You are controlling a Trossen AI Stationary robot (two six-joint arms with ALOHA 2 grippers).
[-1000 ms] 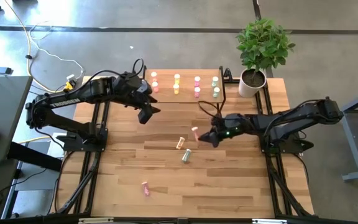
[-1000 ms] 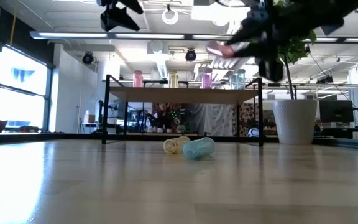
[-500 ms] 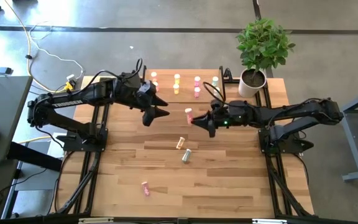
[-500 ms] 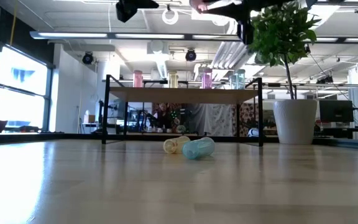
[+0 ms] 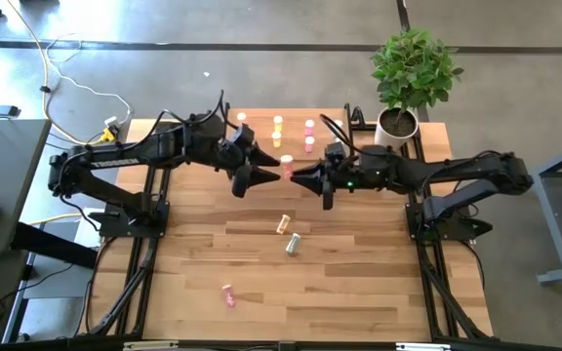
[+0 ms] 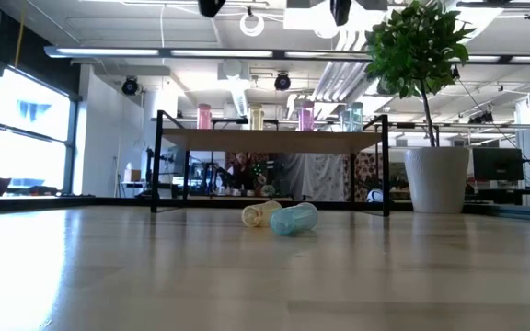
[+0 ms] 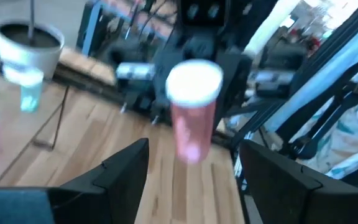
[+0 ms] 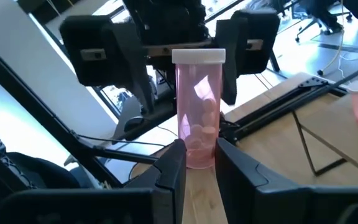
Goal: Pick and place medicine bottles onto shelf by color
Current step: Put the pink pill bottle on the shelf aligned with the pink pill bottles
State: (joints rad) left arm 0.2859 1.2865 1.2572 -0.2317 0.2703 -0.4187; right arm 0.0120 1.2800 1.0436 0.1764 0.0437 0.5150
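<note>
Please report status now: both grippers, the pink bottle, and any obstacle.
Right gripper shut on pink bottle, held mid-air. Left gripper open, facing its cap. Nothing between them.

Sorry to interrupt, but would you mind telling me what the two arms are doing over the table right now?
It looks like a handover. The right end effector is shut on a pink bottle and holds it up in the air above the table, in front of the shelf. The left end effector faces it with fingers open on either side of the bottle's white cap, not yet gripping. Several bottles already stand on the shelf, and three more lie on the table.
</note>
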